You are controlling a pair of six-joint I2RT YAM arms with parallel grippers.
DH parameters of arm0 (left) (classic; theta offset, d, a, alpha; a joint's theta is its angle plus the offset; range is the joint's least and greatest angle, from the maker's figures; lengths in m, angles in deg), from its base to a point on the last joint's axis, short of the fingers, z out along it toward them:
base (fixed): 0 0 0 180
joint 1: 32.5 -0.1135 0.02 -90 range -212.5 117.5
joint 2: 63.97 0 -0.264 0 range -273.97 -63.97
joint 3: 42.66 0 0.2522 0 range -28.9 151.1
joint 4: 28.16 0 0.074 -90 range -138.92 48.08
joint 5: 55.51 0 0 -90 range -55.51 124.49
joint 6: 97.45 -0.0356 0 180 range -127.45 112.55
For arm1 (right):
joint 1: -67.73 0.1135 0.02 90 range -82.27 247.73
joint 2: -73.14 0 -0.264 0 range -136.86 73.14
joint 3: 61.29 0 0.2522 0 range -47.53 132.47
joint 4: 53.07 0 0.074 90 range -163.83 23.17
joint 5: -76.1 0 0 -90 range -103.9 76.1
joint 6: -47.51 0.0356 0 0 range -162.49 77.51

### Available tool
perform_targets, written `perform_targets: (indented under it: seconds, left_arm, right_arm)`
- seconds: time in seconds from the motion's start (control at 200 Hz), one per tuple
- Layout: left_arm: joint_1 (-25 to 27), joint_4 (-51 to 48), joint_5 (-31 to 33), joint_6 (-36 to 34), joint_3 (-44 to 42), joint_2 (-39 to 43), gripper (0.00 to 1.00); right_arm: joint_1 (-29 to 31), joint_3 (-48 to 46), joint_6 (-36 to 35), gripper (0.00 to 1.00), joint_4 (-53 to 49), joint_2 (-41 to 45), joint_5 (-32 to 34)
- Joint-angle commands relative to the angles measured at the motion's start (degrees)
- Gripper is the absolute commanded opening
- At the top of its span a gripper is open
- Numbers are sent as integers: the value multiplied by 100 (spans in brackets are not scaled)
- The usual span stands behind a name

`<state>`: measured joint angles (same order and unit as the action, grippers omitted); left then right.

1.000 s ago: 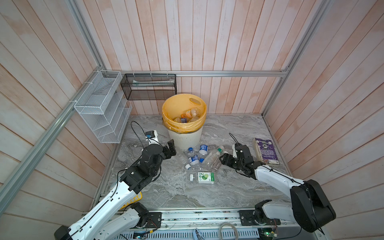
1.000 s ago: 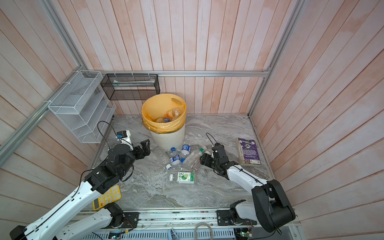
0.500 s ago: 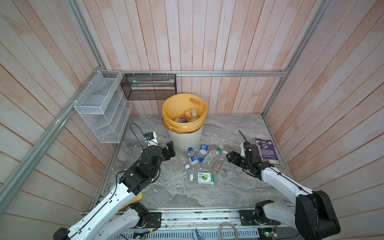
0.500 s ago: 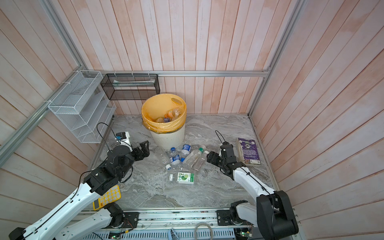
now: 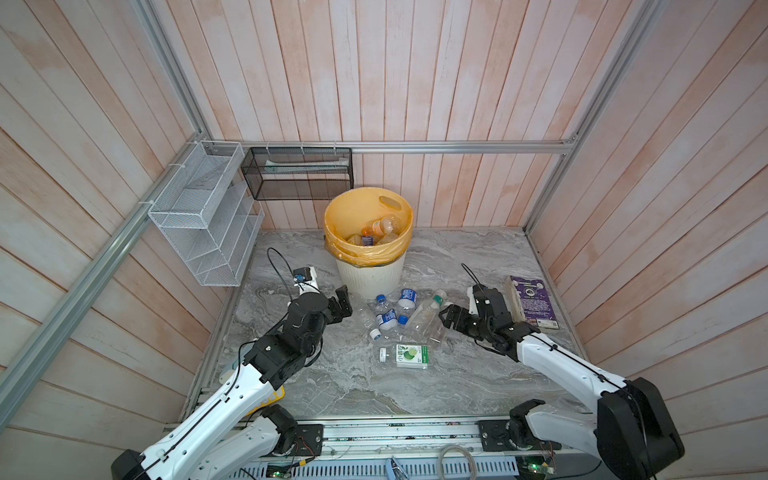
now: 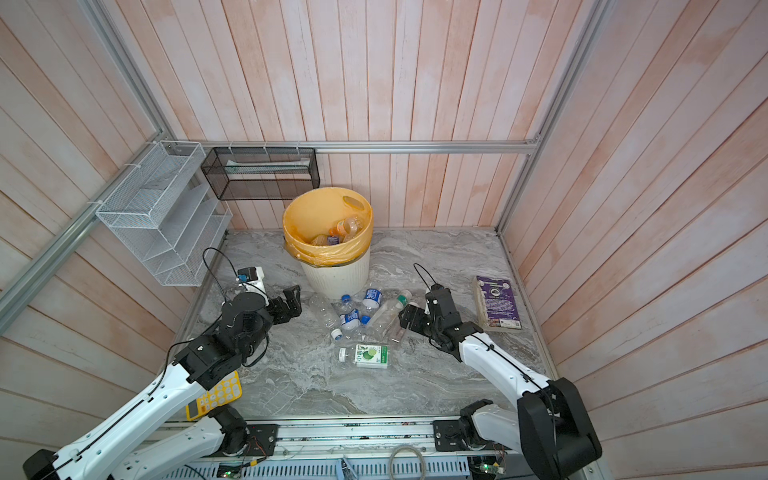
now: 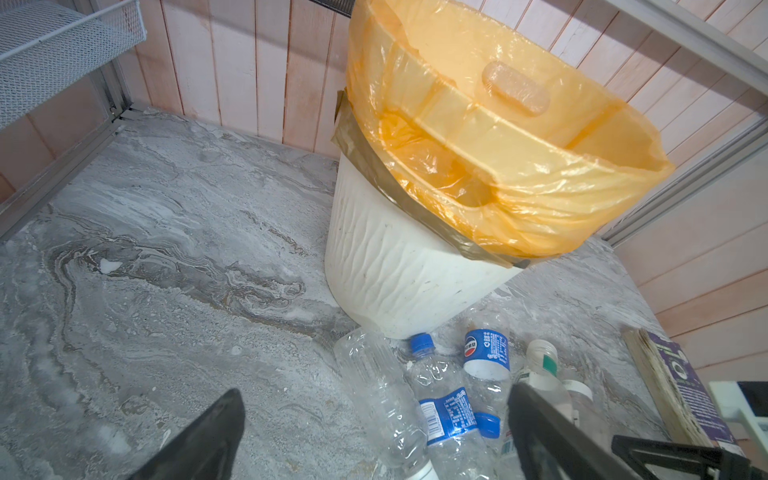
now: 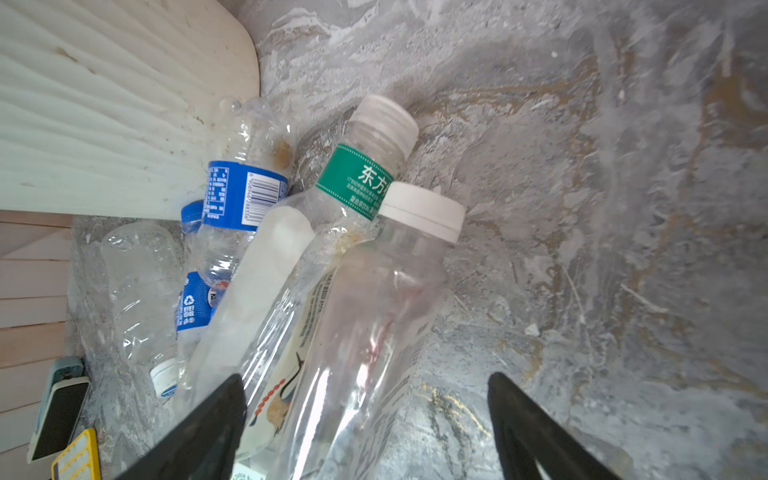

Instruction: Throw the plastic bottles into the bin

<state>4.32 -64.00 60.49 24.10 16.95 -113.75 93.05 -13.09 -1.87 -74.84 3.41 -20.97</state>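
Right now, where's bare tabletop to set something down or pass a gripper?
Free: near strip of marble between the green-label bottle and front rail; back right between bin and purple book; back left between bin and white wire rack. Crowded: bottle pile at the bin's foot, flanked by left gripper and right gripper.

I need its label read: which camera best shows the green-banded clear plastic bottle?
Right wrist view: the green-banded clear plastic bottle lies close, lettering legible. Both top views show it tiny; the left wrist view shows only its cap and neck.
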Motion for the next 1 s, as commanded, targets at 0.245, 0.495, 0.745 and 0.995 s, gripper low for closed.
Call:
perform_targets:
  seconds: [0.245,0.495,0.745,0.995]
  left_arm:
    - [13,-79,90,68,-181,181,100]
    - [18,-181,199,123,-234,322,100]
    - [-4,-209,277,368,-376,381,100]
    - [-501,-256,-265,771,-935,514,100]
  right_arm:
    - [283,350,-97,81,-224,-848,714]
    - [-1,32,-361,55,-281,-763,837]
    - [-502,-277,-599,40,-13,-168,564]
    - [-902,245,-596,39,13,1320,155]
